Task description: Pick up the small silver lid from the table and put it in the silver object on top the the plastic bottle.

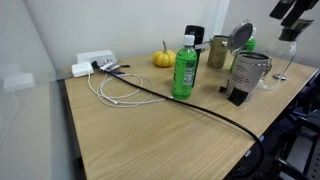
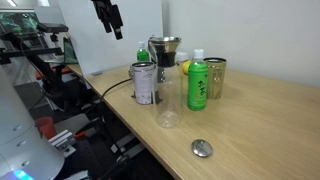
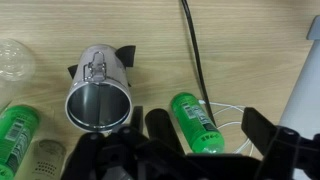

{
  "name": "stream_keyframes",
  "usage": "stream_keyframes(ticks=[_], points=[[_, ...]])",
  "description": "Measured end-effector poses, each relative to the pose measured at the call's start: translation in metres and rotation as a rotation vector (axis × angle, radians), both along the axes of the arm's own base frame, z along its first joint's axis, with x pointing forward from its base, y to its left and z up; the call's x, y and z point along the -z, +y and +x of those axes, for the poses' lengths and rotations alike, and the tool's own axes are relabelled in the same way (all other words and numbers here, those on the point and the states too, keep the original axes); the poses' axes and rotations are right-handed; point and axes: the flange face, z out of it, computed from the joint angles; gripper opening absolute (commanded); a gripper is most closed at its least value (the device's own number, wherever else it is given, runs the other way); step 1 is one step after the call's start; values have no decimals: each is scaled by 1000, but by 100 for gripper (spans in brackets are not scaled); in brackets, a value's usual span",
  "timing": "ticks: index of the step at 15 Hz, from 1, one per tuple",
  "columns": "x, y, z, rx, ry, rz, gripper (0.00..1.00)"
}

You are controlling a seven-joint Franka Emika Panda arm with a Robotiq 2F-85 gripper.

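Observation:
The small silver lid (image 2: 203,148) lies flat on the wooden table near its front edge, apart from everything else. The silver object (image 2: 165,47), a dark-rimmed funnel, sits above the clear plastic bottle (image 2: 167,103), next to the smooth, pale can (image 2: 144,83). The funnel also shows in an exterior view (image 1: 289,35). My gripper (image 2: 108,15) hangs high above the table, open and empty, far from the lid. In the wrist view its open fingers (image 3: 210,135) frame a green bottle (image 3: 195,120), with the can (image 3: 98,92) to the left. The lid is out of the wrist view.
A green bottle (image 1: 184,68) stands mid-table and a second one (image 3: 15,130) behind the can. A gold tin (image 2: 215,75), a small pumpkin (image 1: 163,58), a white adapter (image 1: 95,62) with white cord and a black cable (image 1: 190,103) lie on the table.

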Motion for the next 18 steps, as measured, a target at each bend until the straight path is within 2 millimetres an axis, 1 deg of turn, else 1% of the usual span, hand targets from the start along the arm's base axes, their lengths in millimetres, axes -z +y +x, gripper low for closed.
stream_keyframes(ticks=[9,12,15,18], points=[[0,0,0,0,-1,0,100],[-10,-1,4,10,-42,6,100],[-26,-14,10,44,-130,-13,100],[-44,-45,15,118,-223,-81,100]])
